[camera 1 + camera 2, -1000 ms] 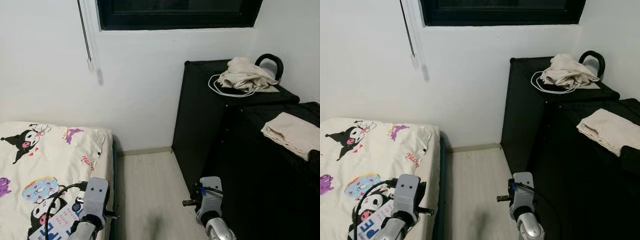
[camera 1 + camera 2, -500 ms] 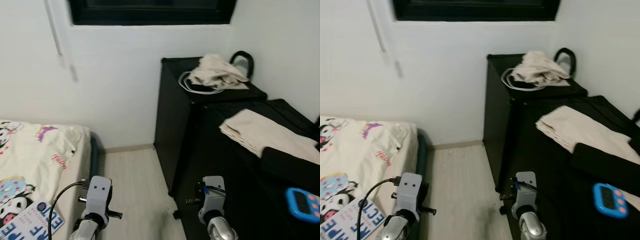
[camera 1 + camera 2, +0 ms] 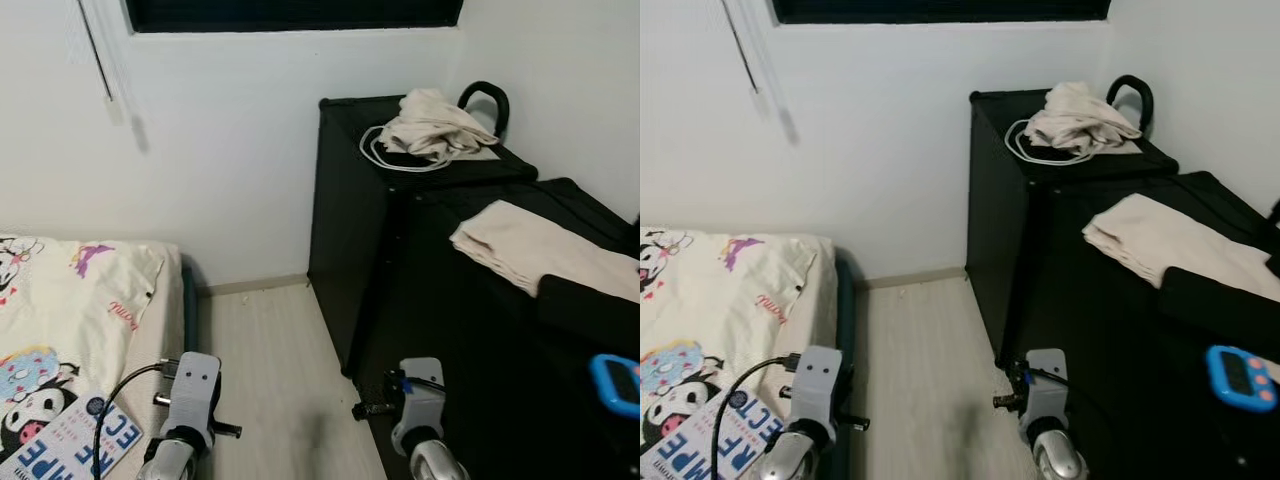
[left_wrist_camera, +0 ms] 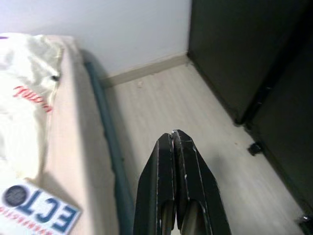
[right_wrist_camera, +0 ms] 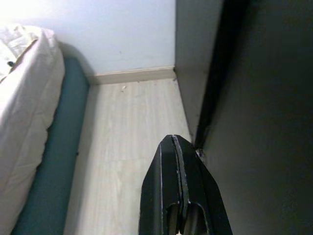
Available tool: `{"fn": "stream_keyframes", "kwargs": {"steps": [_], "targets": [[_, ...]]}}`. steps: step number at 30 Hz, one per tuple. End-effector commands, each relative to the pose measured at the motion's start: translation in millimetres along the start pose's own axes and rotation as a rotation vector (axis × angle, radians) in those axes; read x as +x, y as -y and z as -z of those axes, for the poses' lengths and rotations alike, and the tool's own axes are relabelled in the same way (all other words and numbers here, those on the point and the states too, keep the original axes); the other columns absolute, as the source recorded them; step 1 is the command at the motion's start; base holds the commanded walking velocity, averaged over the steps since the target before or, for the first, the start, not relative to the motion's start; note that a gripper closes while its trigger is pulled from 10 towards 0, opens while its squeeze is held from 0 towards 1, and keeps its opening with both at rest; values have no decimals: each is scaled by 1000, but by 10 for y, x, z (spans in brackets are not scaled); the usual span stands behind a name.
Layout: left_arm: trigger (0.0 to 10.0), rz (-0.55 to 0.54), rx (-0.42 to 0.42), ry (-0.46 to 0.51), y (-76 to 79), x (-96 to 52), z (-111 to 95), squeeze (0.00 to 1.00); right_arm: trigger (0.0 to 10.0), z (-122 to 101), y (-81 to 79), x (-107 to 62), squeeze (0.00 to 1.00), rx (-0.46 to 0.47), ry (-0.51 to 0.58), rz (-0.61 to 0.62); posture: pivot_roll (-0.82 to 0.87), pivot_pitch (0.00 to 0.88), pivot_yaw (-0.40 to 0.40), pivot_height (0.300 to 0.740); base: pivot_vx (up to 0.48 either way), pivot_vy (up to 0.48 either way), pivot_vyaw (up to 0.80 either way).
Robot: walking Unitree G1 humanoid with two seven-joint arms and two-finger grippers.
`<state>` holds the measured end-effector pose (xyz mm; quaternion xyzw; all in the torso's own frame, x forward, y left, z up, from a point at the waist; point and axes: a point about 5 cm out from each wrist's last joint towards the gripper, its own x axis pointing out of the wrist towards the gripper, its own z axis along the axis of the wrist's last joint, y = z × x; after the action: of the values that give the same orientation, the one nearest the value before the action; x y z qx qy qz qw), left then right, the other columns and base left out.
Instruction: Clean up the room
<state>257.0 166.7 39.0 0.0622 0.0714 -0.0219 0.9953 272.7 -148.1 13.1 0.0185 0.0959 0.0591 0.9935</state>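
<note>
A crumpled beige cloth (image 3: 435,122) with a white cable (image 3: 385,160) lies on the tall black cabinet (image 3: 350,240) by the wall. On the lower black surface (image 3: 470,330) at my right rest a folded beige towel (image 3: 525,250), a black garment (image 3: 590,315) and a small blue device (image 3: 1238,376). A white-and-blue booklet (image 3: 75,450) sits on the cartoon-print bed (image 3: 60,320) at my left. My left gripper (image 4: 174,139) is shut over the floor beside the bed. My right gripper (image 5: 173,143) is shut beside the black furniture. Neither holds anything.
A strip of pale wood floor (image 3: 265,370) runs between the bed and the black furniture up to the white wall. A dark window (image 3: 290,12) with a blind wand (image 3: 100,70) is above. A black curved handle (image 3: 490,100) stands behind the cloth.
The camera has swung right, so the whole scene shifted. Both arms hang as before with the grippers shut.
</note>
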Motion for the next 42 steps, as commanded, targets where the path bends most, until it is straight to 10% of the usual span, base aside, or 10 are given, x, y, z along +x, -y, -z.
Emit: {"fn": "stream_keyframes", "kwargs": {"steps": [1, 42], "targets": [[10000, 2, 6, -22, 10, -29, 49, 0, 10000, 29, 27, -20, 0, 4, -14, 9, -11, 112, -44, 740, 0, 0, 0], [10000, 42, -13, 8, 74, -3, -3, 0, 10000, -18, 48, 8, 0, -3, -1, 7, -27, 94, -44, 740, 250, 0, 0]]}}
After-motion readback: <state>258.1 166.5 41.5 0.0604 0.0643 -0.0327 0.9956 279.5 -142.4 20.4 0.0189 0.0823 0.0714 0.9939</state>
